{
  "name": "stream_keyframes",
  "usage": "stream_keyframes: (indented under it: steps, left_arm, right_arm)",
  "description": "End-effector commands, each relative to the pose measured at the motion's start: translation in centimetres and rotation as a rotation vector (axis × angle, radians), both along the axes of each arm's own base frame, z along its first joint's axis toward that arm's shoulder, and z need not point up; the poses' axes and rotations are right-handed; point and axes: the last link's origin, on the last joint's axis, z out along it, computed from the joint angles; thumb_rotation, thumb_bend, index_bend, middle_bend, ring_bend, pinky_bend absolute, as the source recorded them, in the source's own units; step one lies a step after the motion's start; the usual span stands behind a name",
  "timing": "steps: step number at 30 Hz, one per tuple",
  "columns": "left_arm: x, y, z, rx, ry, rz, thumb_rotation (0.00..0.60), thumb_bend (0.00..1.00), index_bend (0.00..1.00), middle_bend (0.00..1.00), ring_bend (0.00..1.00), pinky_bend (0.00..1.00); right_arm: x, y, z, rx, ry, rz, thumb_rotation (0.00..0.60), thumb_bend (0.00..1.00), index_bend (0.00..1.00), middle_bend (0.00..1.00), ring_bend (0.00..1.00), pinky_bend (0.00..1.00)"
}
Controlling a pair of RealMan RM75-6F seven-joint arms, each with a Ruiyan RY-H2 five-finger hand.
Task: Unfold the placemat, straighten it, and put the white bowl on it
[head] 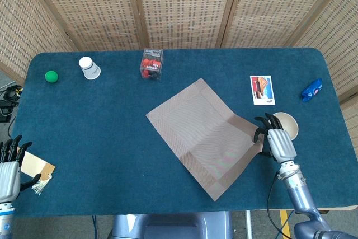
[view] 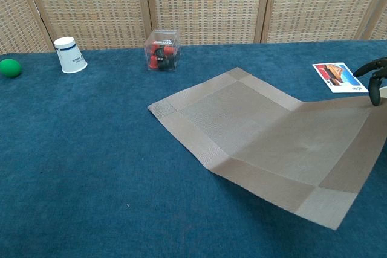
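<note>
The brown woven placemat point(head: 204, 134) lies unfolded and skewed on the blue table point(head: 100, 121), one edge facing the clear box. My right hand point(head: 277, 141) grips its right corner, which is lifted a little off the cloth. In the chest view the placemat point(view: 272, 137) spreads to the right edge, where only the dark fingertips point(view: 376, 74) show. The white bowl point(head: 290, 121) sits upright just behind that hand, partly hidden by it. My left hand point(head: 8, 174) rests at the table's near left corner, fingers apart and holding nothing.
A green ball point(head: 51, 76), a white paper cup point(head: 89, 67) and a clear box of red pieces point(head: 151, 63) line the far side. A picture card point(head: 262, 89) and a blue wrapper point(head: 312, 89) lie at the right. A tan tag point(head: 33, 166) lies by my left hand.
</note>
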Motion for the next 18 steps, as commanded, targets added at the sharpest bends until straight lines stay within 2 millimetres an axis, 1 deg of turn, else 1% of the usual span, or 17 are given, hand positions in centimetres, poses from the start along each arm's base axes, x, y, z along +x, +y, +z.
stream_keyframes:
  steps: [1,9,11,13,15,16,18]
  left_arm:
    - [0.0,0.0,0.0,0.0,0.0,0.002,0.6,0.13,0.18,0.0,0.0,0.0]
    - [0.0,0.1,-0.1,-0.002,0.002,-0.001,0.6,0.13,0.18,0.0,0.0,0.0]
    - [0.0,0.1,-0.1,-0.003,0.001,-0.003,0.6,0.13,0.18,0.0,0.0,0.0]
    - [0.1,0.2,-0.1,-0.001,0.0,-0.007,0.6,0.13,0.18,0.0,0.0,0.0]
    - [0.1,0.2,-0.1,-0.002,-0.001,-0.01,0.6,0.13,0.18,0.0,0.0,0.0]
    - [0.1,0.2,-0.1,-0.002,-0.002,-0.011,0.6,0.13,0.18,0.0,0.0,0.0]
    - [0.2,0.3,0.0,0.001,-0.008,-0.017,0.6,0.13,0.17,0.0,0.0,0.0]
  right_arm:
    - [-0.2,-0.9,0.5,-0.01,0.027,-0.009,0.6,0.53,0.7,0.28,0.07,0.01]
    - [-0.7,-2.6,1.6,-0.039,0.064,-0.036,0.6,0.52,0.69,0.28,0.07,0.01]
    - [-0.9,-2.8,2.0,-0.049,0.068,-0.045,0.6,0.51,0.65,0.25,0.07,0.01]
    - [-1.2,-3.0,2.5,-0.056,0.081,-0.053,0.6,0.46,0.54,0.17,0.04,0.0]
    - [-1.6,-2.8,3.1,-0.058,0.121,-0.051,0.6,0.37,0.37,0.05,0.0,0.0]
    - [-1.8,-2.8,3.6,-0.064,0.148,-0.05,0.6,0.34,0.32,0.02,0.0,0.0]
    - [-2.5,-2.3,5.4,-0.121,0.165,-0.068,0.6,0.27,0.23,0.0,0.0,0.0]
